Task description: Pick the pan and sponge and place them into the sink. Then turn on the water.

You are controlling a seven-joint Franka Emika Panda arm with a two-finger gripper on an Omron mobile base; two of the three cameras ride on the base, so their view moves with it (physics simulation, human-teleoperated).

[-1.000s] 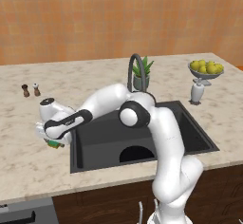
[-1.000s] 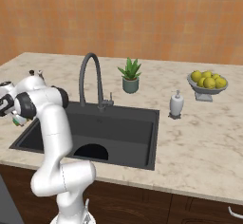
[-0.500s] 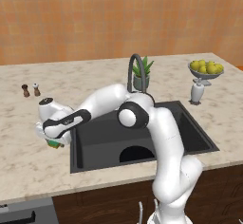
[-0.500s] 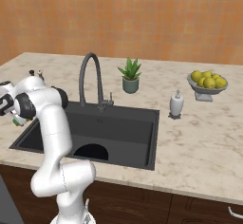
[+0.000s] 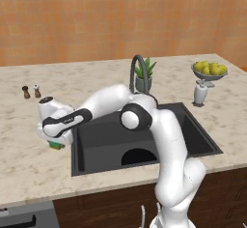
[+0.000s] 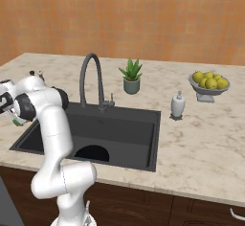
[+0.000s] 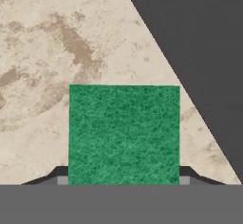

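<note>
The green sponge (image 7: pixel 124 133) lies flat on the marble counter just left of the sink (image 5: pixel 195 130), and it peeks out under the hand (image 5: pixel 56 145) (image 6: pixel 18 121). My gripper (image 7: pixel 124 180) is lowered over it, the fingertips (image 7: pixel 62 179) pressed against its two opposite sides, shut on it. The gripper (image 5: pixel 55 141) sits at the basin's left rim and shows at the far left edge of the right base view (image 6: pixel 16 118). The black pan (image 5: pixel 139 156) (image 6: pixel 92 153) lies inside the basin by the front wall, partly hidden by the rim. The arched dark tap (image 5: pixel 134 71) (image 6: pixel 91 79) stands behind the sink (image 6: pixel 143 124).
Two small shakers (image 5: pixel 31 92) stand on the counter behind the hand. A potted plant (image 5: pixel 144 77), a white soap dispenser (image 5: pixel 200 94) and a bowl of lemons (image 5: pixel 209 70) stand behind and to the right of the basin.
The jaws have closed in onto the sponge's sides. The arm and hand have stayed over the same spot.
</note>
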